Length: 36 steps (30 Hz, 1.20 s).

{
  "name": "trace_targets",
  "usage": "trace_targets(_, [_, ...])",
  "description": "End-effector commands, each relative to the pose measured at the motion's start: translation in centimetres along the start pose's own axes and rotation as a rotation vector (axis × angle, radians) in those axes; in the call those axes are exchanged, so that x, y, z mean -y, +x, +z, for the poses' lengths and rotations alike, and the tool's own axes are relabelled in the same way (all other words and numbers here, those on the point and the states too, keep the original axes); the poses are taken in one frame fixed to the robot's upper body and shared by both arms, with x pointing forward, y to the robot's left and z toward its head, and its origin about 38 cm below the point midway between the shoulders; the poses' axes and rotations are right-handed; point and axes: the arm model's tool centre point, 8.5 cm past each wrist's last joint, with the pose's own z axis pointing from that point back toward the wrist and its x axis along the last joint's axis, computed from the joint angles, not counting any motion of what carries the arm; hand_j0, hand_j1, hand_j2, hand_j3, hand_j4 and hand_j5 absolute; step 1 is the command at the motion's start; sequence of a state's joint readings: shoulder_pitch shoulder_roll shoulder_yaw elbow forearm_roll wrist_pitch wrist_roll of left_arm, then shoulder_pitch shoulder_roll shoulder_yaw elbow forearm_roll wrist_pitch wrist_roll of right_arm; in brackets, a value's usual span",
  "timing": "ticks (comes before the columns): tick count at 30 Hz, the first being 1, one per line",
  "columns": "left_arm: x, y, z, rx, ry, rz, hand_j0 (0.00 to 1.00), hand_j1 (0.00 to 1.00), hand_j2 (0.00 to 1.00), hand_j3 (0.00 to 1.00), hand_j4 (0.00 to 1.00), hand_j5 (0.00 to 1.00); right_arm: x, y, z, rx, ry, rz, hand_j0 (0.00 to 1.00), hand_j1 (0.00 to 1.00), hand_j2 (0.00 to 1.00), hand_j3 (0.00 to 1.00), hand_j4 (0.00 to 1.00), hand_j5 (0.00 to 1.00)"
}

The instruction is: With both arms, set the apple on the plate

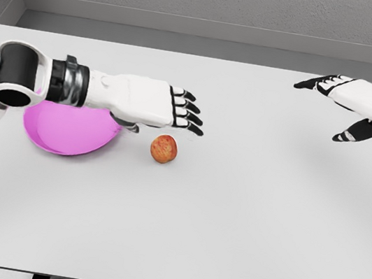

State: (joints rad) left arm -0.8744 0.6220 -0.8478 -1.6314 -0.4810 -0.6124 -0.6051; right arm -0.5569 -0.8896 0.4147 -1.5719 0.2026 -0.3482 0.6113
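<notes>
A small red-orange apple [164, 149] lies on the white table, just right of a pink plate [67, 133]. My left hand [183, 114] hovers above and slightly behind the apple, fingers stretched out flat and holding nothing. Its forearm crosses over the plate and hides the plate's far rim. My right hand [340, 107] floats at the far right of the table, well away from the apple, fingers spread and thumb hanging down, empty.
The white table [230, 217] runs to a front edge near the bottom of the view. A grey wall stands behind it, with a corner at the far left.
</notes>
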Motion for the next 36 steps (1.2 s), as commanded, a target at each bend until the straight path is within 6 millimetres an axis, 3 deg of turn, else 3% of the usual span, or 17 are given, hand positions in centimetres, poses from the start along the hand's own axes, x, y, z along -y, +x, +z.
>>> trace_targets(1, [1.0,0.5,-3.1,0.043,-0.017,0.038,1.0,1.0,1.0,1.0,1.0,1.0,0.0,0.0,-0.1,0.001,-0.001,-0.005,1.0,1.0,1.0,1.0,1.0,1.0])
trace_targets(6, [2.0,1.0,-3.6,0.061,-0.046,0.049,1.0,1.0,1.0,1.0,1.0,1.0,-0.2,-0.2,0.2,-0.005,0.005,-0.004,1.0,1.0,1.0,1.0,1.0,1.0])
trace_targets(18, [4.2,-0.9,-2.1,-0.019,-0.122,0.05,1.0,1.0,1.0,1.0,1.0,1.0,-0.4,-0.1,0.1,-0.003,0.009,-0.007,1.0,1.0,1.0,1.0,1.0,1.0])
trace_targets(28, [6.1,-1.0,-2.8,-0.045,-0.202,0.012,1.0,1.0,1.0,1.0,1.0,1.0,-0.5,-0.1,0.1,-0.003,0.011,-0.008,1.0,1.0,1.0,1.0,1.0,1.0])
trace_targets(36, [6.4,-0.3,-3.8,-0.016,-0.211,0.015,1.0,1.0,1.0,1.0,1.0,1.0,-0.5,-0.2,0.1,-0.005,0.011,-0.01,1.0,1.0,1.0,1.0,1.0,1.0])
